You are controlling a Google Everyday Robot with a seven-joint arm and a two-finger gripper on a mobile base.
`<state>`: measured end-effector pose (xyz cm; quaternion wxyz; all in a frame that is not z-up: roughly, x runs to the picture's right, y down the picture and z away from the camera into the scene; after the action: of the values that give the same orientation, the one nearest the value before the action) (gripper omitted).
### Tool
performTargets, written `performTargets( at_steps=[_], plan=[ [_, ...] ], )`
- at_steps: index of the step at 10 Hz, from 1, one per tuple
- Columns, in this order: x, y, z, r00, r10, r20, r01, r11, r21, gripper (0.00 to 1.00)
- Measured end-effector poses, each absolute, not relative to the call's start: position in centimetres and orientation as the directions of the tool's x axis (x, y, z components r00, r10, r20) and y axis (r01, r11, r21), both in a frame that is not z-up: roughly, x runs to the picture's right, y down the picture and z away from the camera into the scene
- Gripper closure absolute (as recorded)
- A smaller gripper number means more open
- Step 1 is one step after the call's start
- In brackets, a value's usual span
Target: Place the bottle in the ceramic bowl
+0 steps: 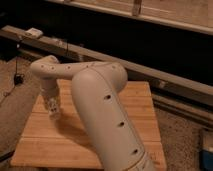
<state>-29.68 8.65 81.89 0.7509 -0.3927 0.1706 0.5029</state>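
My gripper hangs at the end of the white arm and points down, just above the left part of the wooden table. It looks whitish and speckled at its tip. The bottle does not show in this view. The ceramic bowl does not show either. The thick arm covers the middle of the table, and whatever lies behind it is hidden.
A long dark ledge runs behind the table, with a small white object at its left end. A cable hangs at the far left. A blue thing stands on the floor at the right.
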Motion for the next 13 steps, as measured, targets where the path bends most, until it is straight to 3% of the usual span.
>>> performTargets(
  at_steps=[7,13],
  plan=[
    [-22.5,0.2,84.5,0.339,0.693,-0.637,-0.923,0.114,-0.367,1.00],
    [-16.6,-3.1,86.8,0.230,0.742,-0.630,-0.953,0.041,-0.300,1.00]
  ],
)
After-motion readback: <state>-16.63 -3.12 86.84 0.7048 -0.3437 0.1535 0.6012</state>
